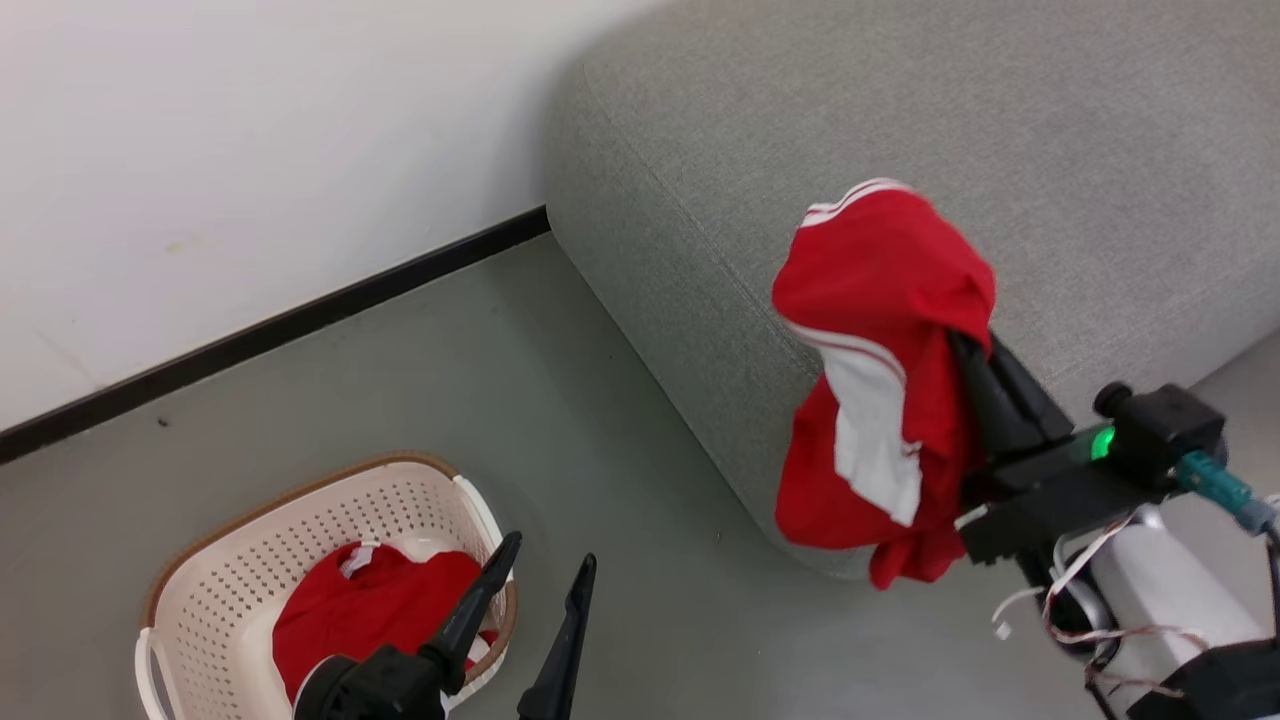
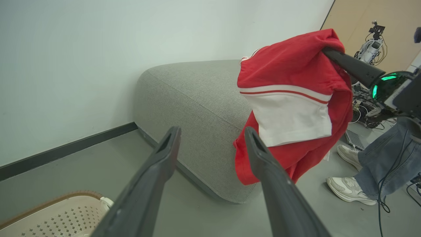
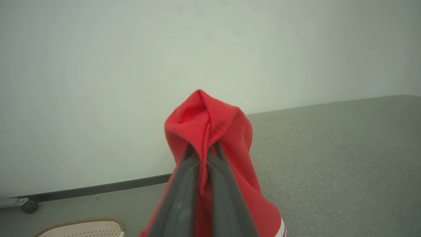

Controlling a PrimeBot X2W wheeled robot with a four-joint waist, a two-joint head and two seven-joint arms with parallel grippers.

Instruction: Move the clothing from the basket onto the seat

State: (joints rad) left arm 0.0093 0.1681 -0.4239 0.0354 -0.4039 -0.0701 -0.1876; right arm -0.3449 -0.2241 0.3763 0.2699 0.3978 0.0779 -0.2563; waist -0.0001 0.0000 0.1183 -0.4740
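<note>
Right jaws: closed tight on a fold of the red garment. Cloth bunches over the tips and the rest hangs below them, white panel facing out.
Left jaws: spread wide, holding nothing. The basket sits just under and beside them, with a second red garment inside.
Seat: the seat lies ahead of the right jaws and to their right, with its rounded corner behind the hanging cloth. You cannot tell from these views whether the tips have passed the cushion's edge.
Risk 1, short drop: if you open now, the garment may slide down the seat's front onto the floor. Most of the cloth hangs below the tips, on the near side of the cushion.
Risk 2, snag: the low hem may rub the cushion's edge as you carry forward. That drag could pull the fold out of such a narrow pinch.
Risk 3, cling: cloth wrapped over the tips may catch on a finger after you open, then ride back with the arm.
Risk 4, bystander: a person's shoes stand beyond the right jaws, near the seat. A wide swing that way would pass close.
Progress: my estimate is about half, with one garment in the air and one in the basket.
</note>
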